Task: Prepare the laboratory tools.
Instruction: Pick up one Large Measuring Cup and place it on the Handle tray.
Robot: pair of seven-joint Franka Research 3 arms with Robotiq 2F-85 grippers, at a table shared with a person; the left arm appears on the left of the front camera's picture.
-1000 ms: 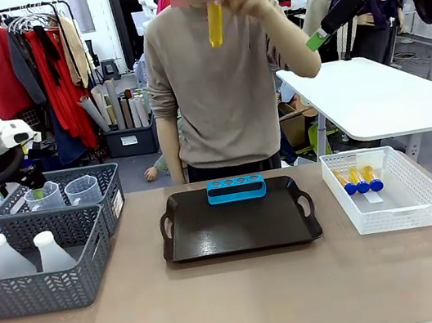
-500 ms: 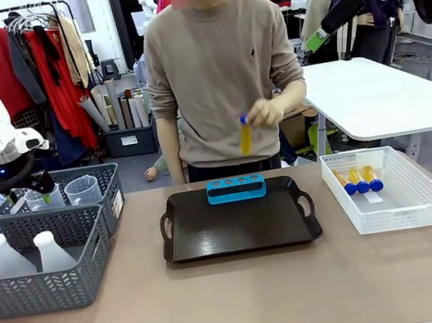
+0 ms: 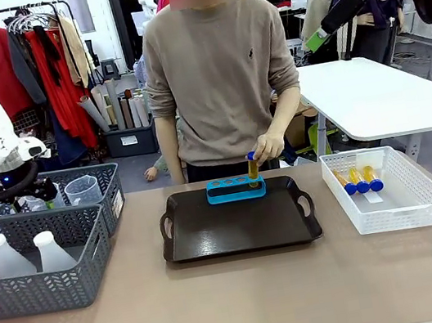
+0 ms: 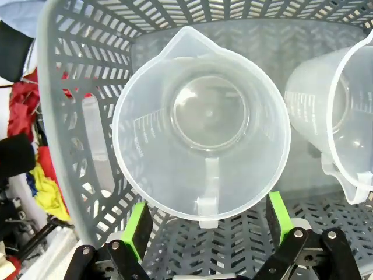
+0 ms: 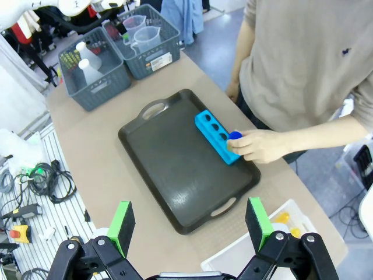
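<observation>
- Amber tube (image 3: 252, 168), gripped by a person's hand (image 3: 268, 149), stands in the blue rack (image 3: 225, 191) at the far edge of the tray (image 3: 237, 237).
- Left end effector (image 4: 208, 220) is wide open over a measuring beaker (image 4: 201, 116), left of the tray.
- Right end effector (image 5: 190, 221) is wide open and empty above the tray.

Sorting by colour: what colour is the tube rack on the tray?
Bright blue rack, clearest in the right wrist view.

Front across table (image 3: 240, 302); wrists down: near beaker (image 4: 201, 125), high over tray (image 5: 175, 169)

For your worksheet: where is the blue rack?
Front view: the blue rack sits mid-table on the far edge of the black tray, before the person.
</observation>
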